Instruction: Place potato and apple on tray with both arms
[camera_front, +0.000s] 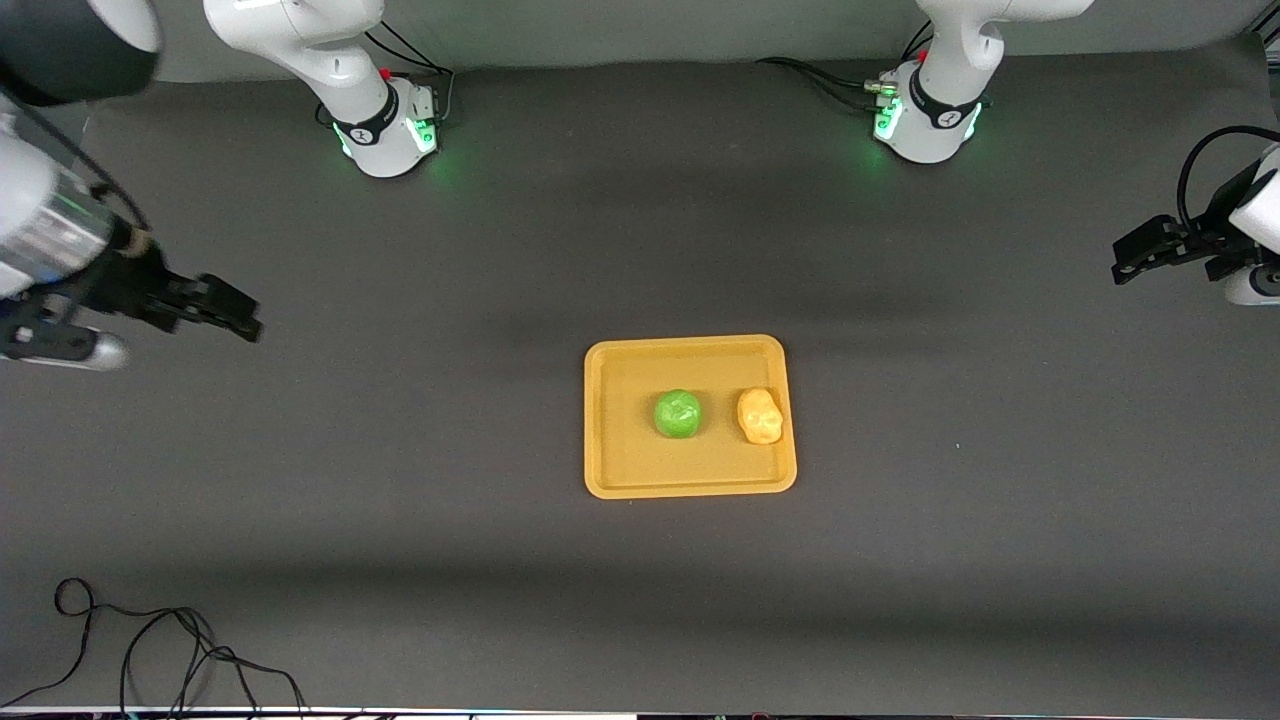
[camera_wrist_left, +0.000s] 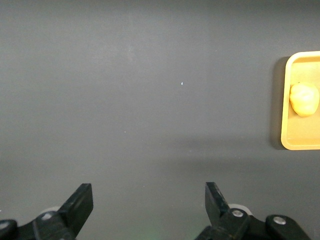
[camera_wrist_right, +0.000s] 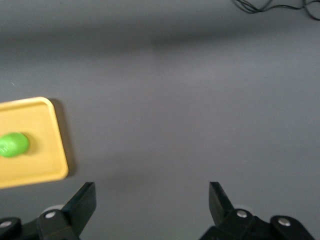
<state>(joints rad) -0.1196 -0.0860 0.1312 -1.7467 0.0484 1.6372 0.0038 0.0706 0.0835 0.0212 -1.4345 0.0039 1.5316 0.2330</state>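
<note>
Dark table: apple, potato side by side on tray. Left gripper, right gripper over bare table ends, jaws released, empty.

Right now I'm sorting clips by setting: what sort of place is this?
Likely a robot lab bench: two arms bolted to a dark-covered table, loose cables, and a toy-like apple and potato on a tray.

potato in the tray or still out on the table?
In. The potato lies inside the tray's rim, beside the apple, toward the left arm's end.
</note>
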